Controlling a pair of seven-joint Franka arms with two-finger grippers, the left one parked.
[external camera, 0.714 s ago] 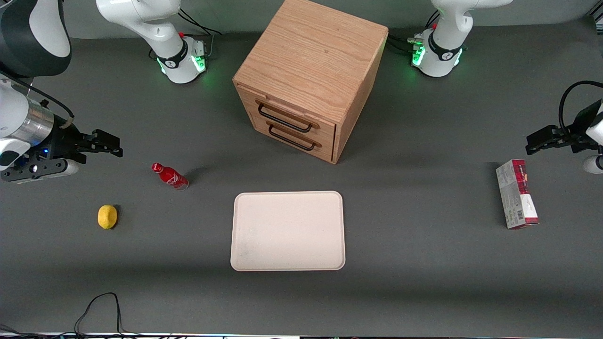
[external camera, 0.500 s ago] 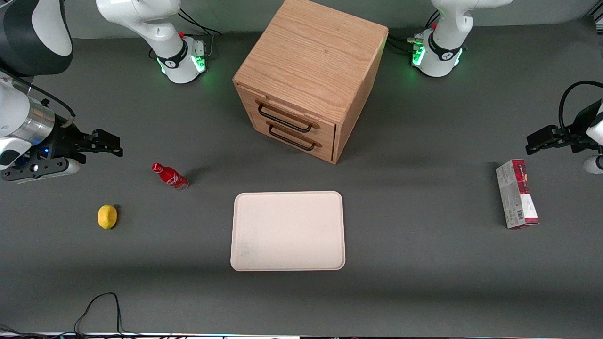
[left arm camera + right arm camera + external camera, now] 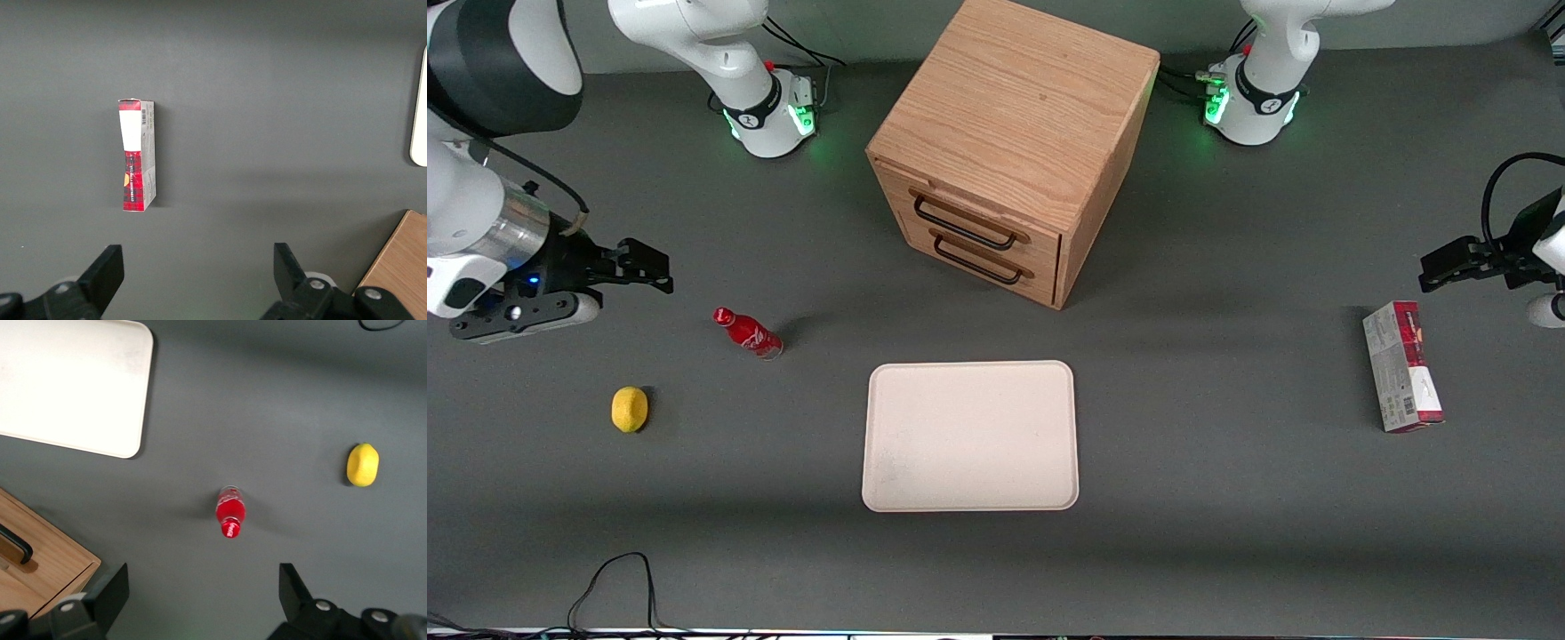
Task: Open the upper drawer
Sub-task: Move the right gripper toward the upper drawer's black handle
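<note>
The oak cabinet (image 3: 1018, 116) stands on the table, farther from the front camera than the tray. Its upper drawer (image 3: 969, 218) is shut, with a thin black wire handle (image 3: 963, 228); the identical bottom drawer (image 3: 983, 258) sits beneath it. My right gripper (image 3: 654, 267) hovers above the table toward the working arm's end, well away from the cabinet, open and empty. In the right wrist view my gripper (image 3: 203, 587) has its fingers wide apart, and a corner of the cabinet (image 3: 47, 560) with a piece of black handle (image 3: 15, 543) shows.
A red bottle (image 3: 747, 332) stands near the gripper, also in the right wrist view (image 3: 230, 510). A yellow lemon (image 3: 629, 409) lies nearer the front camera. A cream tray (image 3: 969, 436) lies in front of the cabinet. A red-grey box (image 3: 1402, 366) lies toward the parked arm's end.
My right gripper has shifted a little toward the cabinet. Its fingers stay open. The drawers and objects have not moved.
</note>
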